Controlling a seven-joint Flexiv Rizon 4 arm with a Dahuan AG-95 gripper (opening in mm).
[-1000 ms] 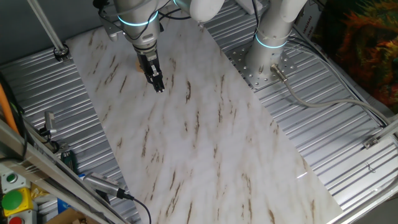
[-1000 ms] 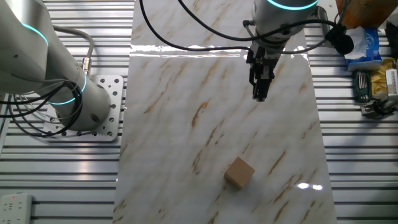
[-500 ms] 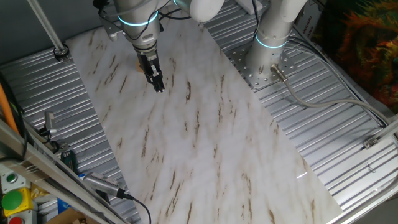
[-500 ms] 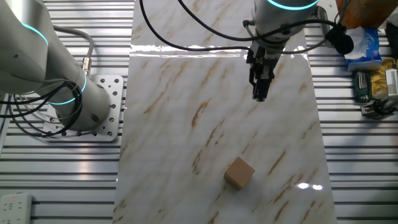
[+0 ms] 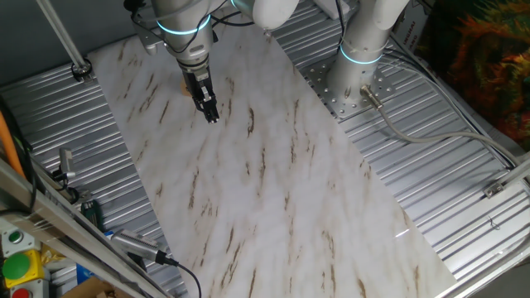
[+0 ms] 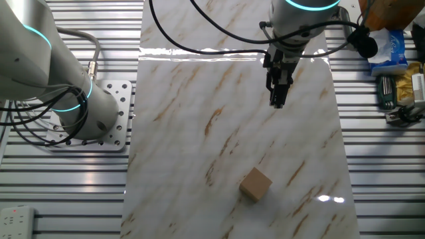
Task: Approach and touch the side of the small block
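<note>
The small block (image 6: 255,184) is seen lying alone on the marble-patterned sheet (image 6: 192,126), near that sheet's lower edge in the other fixed view; in the one fixed view only a sliver of tan is glimpsed behind the arm. The gripper (image 6: 277,103) (image 5: 212,117) is held well apart from the block, pointing down above the sheet, its fingers pressed together and nothing gripped between them.
</note>
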